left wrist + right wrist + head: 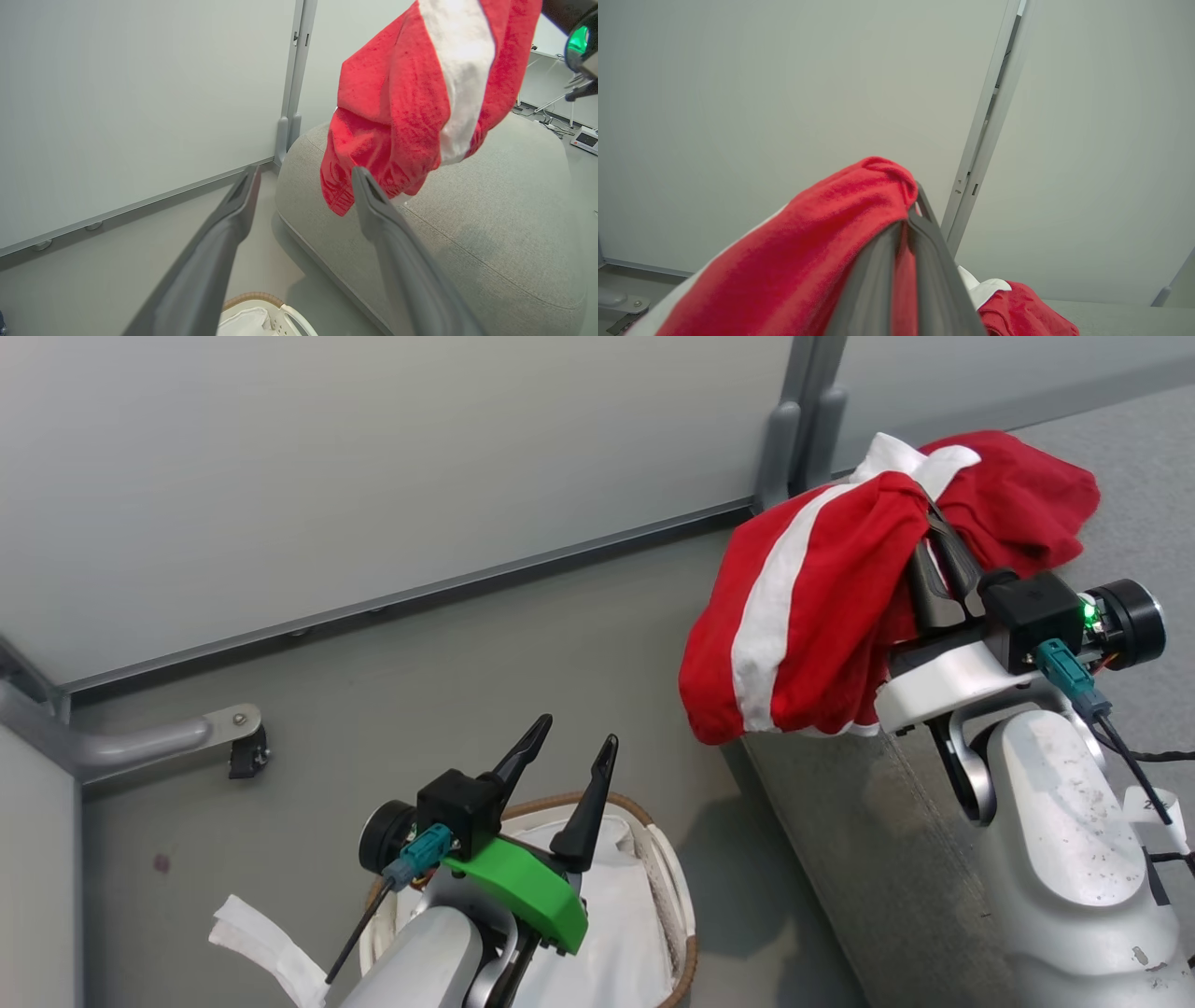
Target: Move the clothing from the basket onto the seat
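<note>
- Your right gripper [931, 523] has its two long dark fingers pressed together on the clothing [812, 616]. In the right wrist view the fingers [924, 261] run side by side with a fold of red cloth pinched between them.
- The clothing is soft red fabric with a broad white band. It hangs in a bunched, rounded drape from that gripper, up in the air over the near edge of the seat [840, 859].
- More red cloth with a white band [1018, 504] lies crumpled on the seat behind the gripper (you cannot tell whether it is a separate piece).
- The seat is a large grey woven cushion with rounded edges and a stitched seam [490, 233].
- Your left gripper [574, 735] is spread wide with nothing between its tapered fingers. It hovers above the basket [691, 971].
- The basket is oval, with a brown woven rim and white perforated walls. Inside, a wrinkled white lining [616, 915] shows, and no red cloth can be seen in the visible part.
- The basket stands on the smooth grey floor [420, 644], just beside the seat.
</note>
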